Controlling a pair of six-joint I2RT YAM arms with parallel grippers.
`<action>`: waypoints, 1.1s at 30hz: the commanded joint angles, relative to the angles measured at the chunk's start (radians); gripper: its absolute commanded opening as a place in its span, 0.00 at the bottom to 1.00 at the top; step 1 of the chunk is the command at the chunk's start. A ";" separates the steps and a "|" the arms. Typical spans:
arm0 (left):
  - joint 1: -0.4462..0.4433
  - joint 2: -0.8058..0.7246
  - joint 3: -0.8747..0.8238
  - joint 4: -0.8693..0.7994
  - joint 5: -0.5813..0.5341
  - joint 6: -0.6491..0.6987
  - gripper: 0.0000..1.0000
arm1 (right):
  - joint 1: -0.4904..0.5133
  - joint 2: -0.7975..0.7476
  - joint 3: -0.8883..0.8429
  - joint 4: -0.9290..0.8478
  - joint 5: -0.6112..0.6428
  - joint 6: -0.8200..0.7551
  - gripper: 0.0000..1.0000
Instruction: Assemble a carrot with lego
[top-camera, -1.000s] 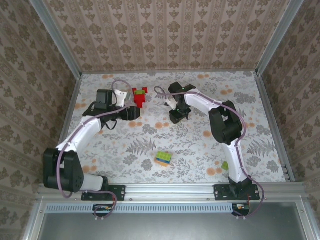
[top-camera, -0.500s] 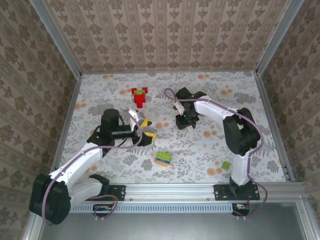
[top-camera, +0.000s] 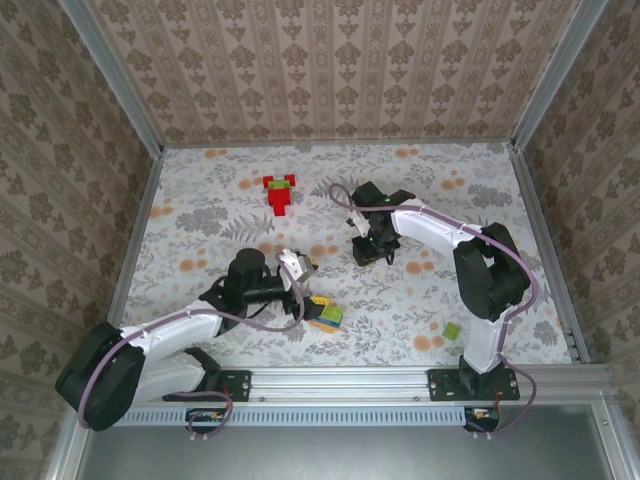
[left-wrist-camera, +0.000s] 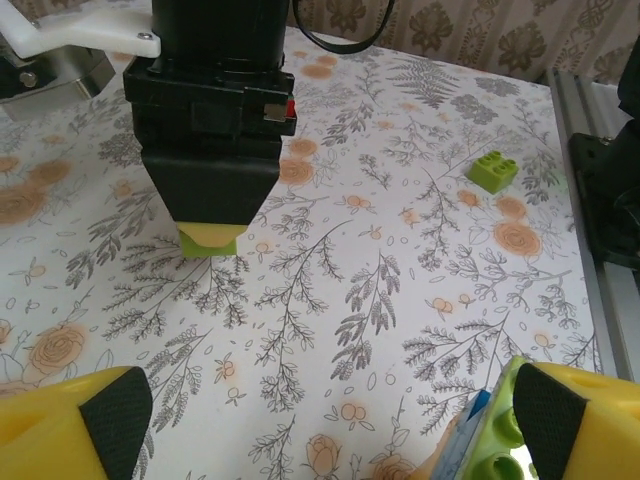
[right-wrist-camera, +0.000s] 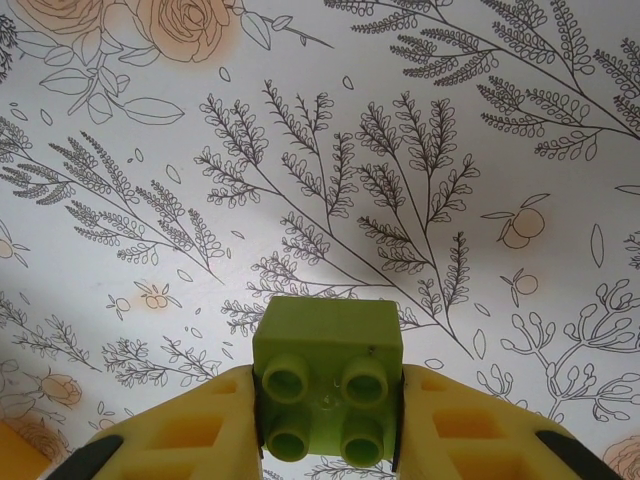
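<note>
At the left of the top view, the left arm (top-camera: 170, 328) reaches low across the floral-patterned tabletop (top-camera: 200, 200) toward the middle of the near edge. The left gripper (left-wrist-camera: 328, 405) stands wide, its 2 yellow fingers (left-wrist-camera: 70, 430) with black pads far apart and clamping nothing. Close against the inner face of 1 finger lies a small stack of blue and green plastic lego bricks (top-camera: 326, 314); whether it touches that finger I cannot tell.

Toward the far edge, left of centre and well apart from both grippers, lies a red lego piece with a green brick at its far end (top-camera: 280, 190).

Right of centre, the right gripper (top-camera: 370, 248) points down and is closed on a light green square lego brick with 4 studs (right-wrist-camera: 328, 345). The brick is pinched between 2 yellow finger pads (right-wrist-camera: 190, 435), studs facing the wrist camera. The left wrist view shows that brick poking out below the right gripper's black body, low over the tabletop.

Further right, near the right arm's base (top-camera: 478, 383), a loose bright green lego brick (top-camera: 452, 331) sits flat on the tabletop by itself.
</note>
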 joint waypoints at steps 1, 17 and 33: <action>-0.017 -0.026 -0.018 0.080 -0.002 0.028 0.97 | 0.008 -0.020 0.000 -0.012 0.020 0.012 0.32; -0.086 0.007 -0.119 0.241 -0.013 0.036 0.97 | 0.022 0.039 0.044 -0.043 0.019 0.005 0.31; -0.081 0.193 -0.131 0.364 0.107 0.041 0.96 | 0.032 0.027 0.067 -0.087 0.036 0.000 0.32</action>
